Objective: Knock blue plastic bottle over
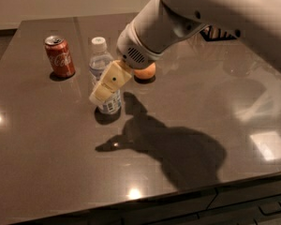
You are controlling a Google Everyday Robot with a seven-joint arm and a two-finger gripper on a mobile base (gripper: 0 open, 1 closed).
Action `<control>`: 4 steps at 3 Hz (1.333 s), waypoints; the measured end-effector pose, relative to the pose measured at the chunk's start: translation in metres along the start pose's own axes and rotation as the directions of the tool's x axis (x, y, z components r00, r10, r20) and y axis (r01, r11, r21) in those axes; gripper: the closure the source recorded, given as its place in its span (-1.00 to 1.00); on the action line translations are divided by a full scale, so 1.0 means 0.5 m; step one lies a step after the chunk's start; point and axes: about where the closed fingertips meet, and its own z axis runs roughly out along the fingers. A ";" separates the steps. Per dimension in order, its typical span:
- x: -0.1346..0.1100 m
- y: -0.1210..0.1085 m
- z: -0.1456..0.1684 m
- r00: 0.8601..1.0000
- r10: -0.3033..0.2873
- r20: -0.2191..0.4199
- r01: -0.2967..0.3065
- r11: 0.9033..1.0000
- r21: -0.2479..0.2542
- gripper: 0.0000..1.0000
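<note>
The blue plastic bottle [101, 64] stands upright on the dark table, with a white cap and a pale label. My gripper [103, 90] reaches in from the upper right, and its cream fingers cross the bottle's middle at label height. It looks to be touching the bottle. The arm's shadow falls on the table in front of the bottle.
A red Coca-Cola can [60, 56] stands to the left of the bottle. An orange [146, 72] lies just behind my wrist. The dark table [47, 144] has its front edge near the bottom. A dark rack [218, 33] sits at the far right back.
</note>
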 end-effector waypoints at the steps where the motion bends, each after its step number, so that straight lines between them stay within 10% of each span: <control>1: -0.014 -0.001 0.015 0.999 0.015 0.034 -0.016 1.000 0.012 -0.65; 4: -0.047 -0.005 -0.010 0.999 0.020 0.046 -0.020 1.000 0.012 0.74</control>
